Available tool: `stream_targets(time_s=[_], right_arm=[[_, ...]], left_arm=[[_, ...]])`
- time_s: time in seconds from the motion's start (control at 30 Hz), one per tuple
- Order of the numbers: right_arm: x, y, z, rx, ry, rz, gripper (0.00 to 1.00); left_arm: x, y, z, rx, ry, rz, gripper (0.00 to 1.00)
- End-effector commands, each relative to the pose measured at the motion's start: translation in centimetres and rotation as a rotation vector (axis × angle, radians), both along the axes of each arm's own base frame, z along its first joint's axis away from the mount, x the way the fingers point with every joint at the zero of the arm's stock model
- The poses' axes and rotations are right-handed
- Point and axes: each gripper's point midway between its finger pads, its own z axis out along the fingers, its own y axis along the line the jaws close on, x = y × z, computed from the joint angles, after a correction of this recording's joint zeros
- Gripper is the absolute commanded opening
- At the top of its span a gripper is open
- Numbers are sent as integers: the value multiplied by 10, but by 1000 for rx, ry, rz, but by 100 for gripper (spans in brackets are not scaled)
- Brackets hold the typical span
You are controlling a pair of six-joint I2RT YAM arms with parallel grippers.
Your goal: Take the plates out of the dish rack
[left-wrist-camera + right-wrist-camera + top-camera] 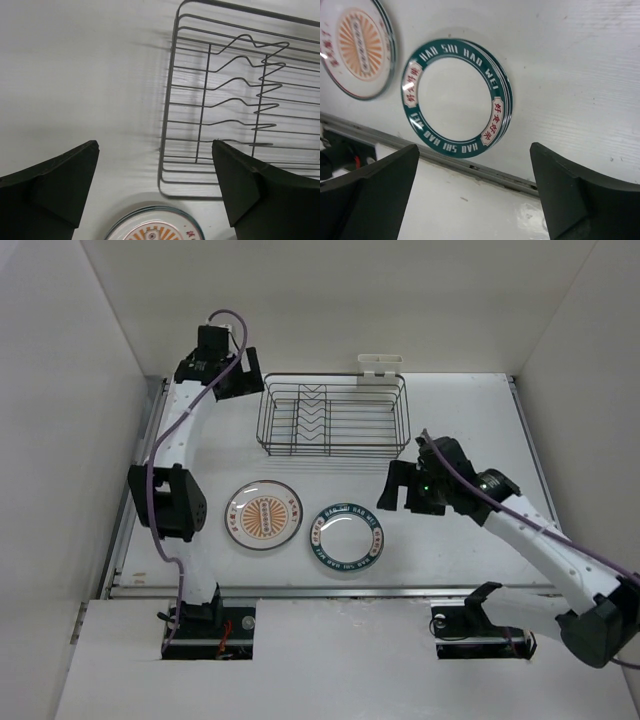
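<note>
The dark wire dish rack [334, 417] stands at the back of the table with no plates in it; it also shows in the left wrist view [235, 100]. An orange-sunburst plate [263, 514] and a teal-banded plate [346, 535] lie flat on the table in front of it. Both show in the right wrist view, the teal one [456, 97] and the sunburst one [357, 47]. My left gripper [228, 380] is open and empty, left of the rack. My right gripper [405, 490] is open and empty, right of the teal plate.
A small white plastic holder [380, 365] hangs on the rack's far edge. White walls enclose the table on the left, back and right. A grey metal rail [470, 167] runs along the table's near edge.
</note>
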Motion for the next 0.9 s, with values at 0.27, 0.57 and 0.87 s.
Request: stream_targets(time_s=[0.27, 0.57, 0.87], right_arm=[[-23, -72, 45, -124, -104, -274, 100], [-57, -123, 82, -159, -189, -401, 100], [-70, -146, 113, -132, -268, -469, 100]], left_arm=[[-122, 119, 86, 588, -36, 178, 100], [-235, 171, 42, 808, 151, 328, 100], [-276, 171, 43, 751, 106, 359, 100]])
